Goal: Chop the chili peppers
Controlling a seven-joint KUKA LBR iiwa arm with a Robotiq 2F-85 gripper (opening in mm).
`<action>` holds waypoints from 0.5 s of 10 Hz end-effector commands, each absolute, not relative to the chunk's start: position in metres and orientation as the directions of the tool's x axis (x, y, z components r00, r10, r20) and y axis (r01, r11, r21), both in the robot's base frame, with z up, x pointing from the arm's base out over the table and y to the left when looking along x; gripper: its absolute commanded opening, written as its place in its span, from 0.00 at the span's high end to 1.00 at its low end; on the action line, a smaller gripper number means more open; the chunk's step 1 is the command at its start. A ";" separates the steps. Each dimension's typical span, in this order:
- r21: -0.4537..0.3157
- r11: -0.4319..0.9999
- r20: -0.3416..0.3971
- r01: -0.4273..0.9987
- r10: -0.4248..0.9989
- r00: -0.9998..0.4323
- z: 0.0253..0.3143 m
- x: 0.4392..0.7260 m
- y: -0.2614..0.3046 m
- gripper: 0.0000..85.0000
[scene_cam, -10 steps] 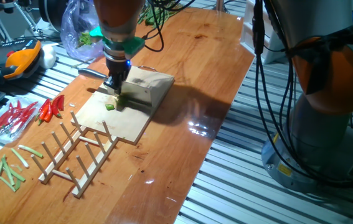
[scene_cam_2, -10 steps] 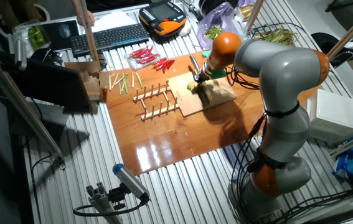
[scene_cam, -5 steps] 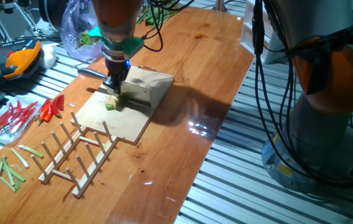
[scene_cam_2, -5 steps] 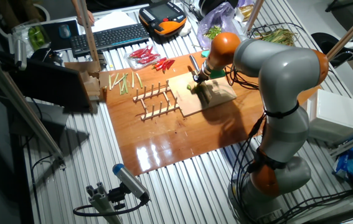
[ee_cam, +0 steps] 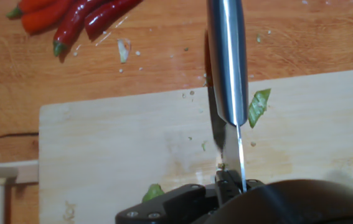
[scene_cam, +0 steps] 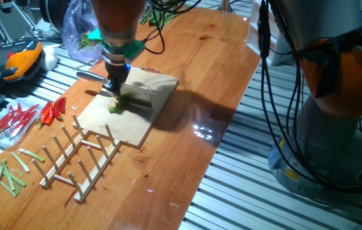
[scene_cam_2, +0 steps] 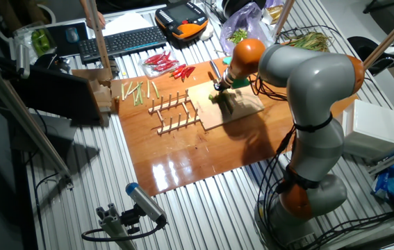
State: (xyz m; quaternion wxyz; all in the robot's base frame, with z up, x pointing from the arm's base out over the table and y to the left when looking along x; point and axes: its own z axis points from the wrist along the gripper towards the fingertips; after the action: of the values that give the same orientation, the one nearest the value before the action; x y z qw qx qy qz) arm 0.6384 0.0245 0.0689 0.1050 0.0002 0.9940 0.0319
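One fixed view: the gripper (scene_cam: 113, 85) stands over the far-left part of the wooden cutting board (scene_cam: 136, 121), which lies on the wooden tabletop (scene_cam: 212, 70). A small bright green piece lies on the board just below the fingers. Red chilies (scene_cam: 21, 118) and a wooden rack (scene_cam: 82, 156) lie to the left and nearer the camera.

The other fixed view: the arm (scene_cam_2: 308, 90) bends down to the board (scene_cam_2: 217, 111); the gripper (scene_cam_2: 219, 86) sits at the board's far edge, and the green piece lies just under the fingers.

Hand view: the jaws are closed on a knife (ee_cam: 227, 62), whose handle points away over the board (ee_cam: 114, 162). One green chili sliver (ee_cam: 258, 107) lies just right of the handle; another bit (ee_cam: 153, 192) lies beside the gripper body.
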 end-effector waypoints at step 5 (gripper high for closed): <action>0.043 0.999 -0.164 -0.020 -0.013 -0.986 0.085 0.635 0.014 1.00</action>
State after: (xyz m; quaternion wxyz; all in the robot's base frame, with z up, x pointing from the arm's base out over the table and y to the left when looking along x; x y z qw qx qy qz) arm 0.6336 0.0129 0.0832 0.0828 -0.0090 0.9963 0.0223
